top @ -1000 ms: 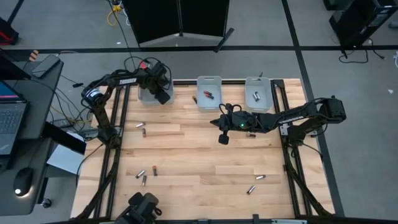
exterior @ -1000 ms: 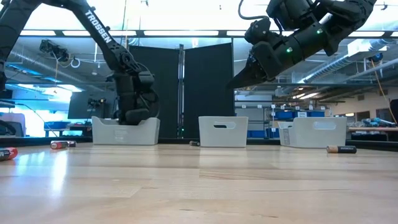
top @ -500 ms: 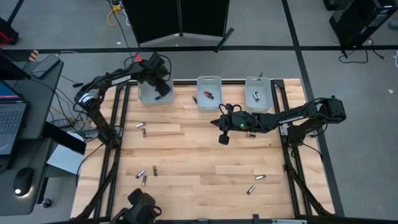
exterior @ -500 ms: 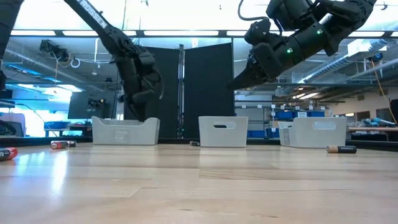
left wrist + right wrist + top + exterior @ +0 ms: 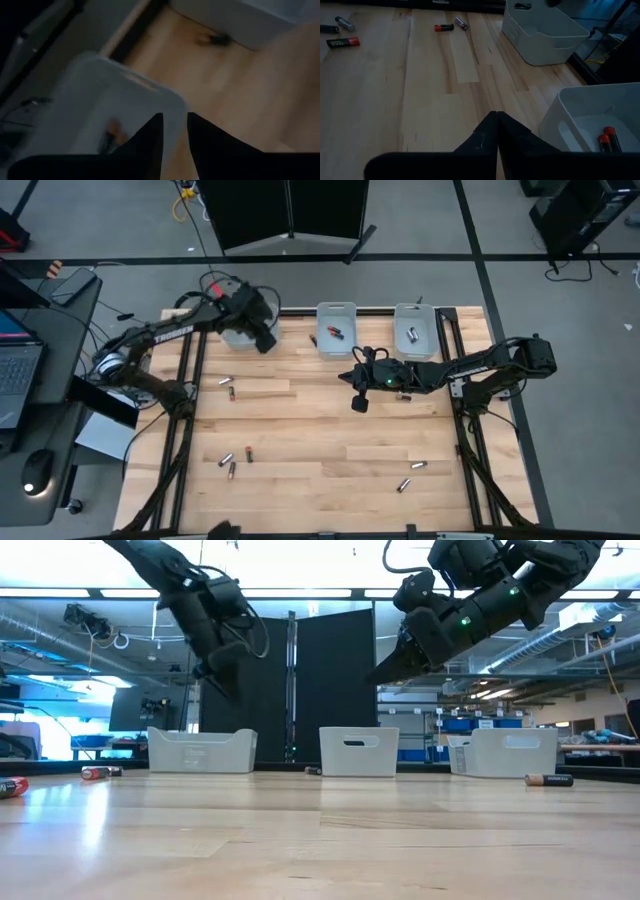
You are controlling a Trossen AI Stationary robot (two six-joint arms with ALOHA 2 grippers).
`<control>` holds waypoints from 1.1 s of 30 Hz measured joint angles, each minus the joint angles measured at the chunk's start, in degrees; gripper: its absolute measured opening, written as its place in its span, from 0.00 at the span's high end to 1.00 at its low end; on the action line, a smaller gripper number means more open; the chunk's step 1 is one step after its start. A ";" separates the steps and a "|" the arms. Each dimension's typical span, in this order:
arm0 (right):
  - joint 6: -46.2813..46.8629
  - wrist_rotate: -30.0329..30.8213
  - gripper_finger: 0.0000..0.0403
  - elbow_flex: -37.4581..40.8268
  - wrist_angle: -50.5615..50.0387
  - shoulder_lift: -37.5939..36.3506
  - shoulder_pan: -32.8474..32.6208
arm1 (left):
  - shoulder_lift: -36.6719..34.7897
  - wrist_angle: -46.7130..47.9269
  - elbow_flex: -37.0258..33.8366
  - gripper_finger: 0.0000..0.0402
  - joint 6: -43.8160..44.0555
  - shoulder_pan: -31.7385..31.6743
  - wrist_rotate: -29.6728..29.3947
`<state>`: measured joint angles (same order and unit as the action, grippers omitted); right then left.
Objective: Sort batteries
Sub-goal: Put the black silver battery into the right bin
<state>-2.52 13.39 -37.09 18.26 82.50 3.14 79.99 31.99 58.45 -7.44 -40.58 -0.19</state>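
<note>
Clearly unfinished: a few batteries (image 5: 333, 332) sit in bins (image 5: 336, 343), several still litter the desk (image 5: 320, 430), left end effector (image 5: 265, 342) slightly parted and empty, right end effector (image 5: 359, 404) closed, empty.

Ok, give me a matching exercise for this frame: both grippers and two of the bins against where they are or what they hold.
1 left gripper
2 right gripper
3 middle bin
4 right bin

A holds a silver-grey battery
B jaws shut, above the table
C holds a red-ended battery
D raised over the left bin edge, jaws apart

Pairs: 1-D, 2-B, 3-C, 4-A
</note>
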 joint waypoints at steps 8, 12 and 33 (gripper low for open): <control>1.31 0.00 0.95 0.01 -0.02 0.00 0.00 | -13.58 5.50 -11.22 0.77 12.09 12.13 -0.03; 1.29 0.00 0.94 0.01 0.00 0.00 0.03 | -18.72 12.65 -13.00 0.77 19.03 19.30 -0.25; 0.85 0.00 0.95 0.01 0.08 0.00 0.11 | -21.56 18.18 -15.49 0.77 46.48 51.44 4.24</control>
<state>-1.68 13.39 -37.08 18.34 82.50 3.25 58.43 50.18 42.96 39.04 10.85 4.05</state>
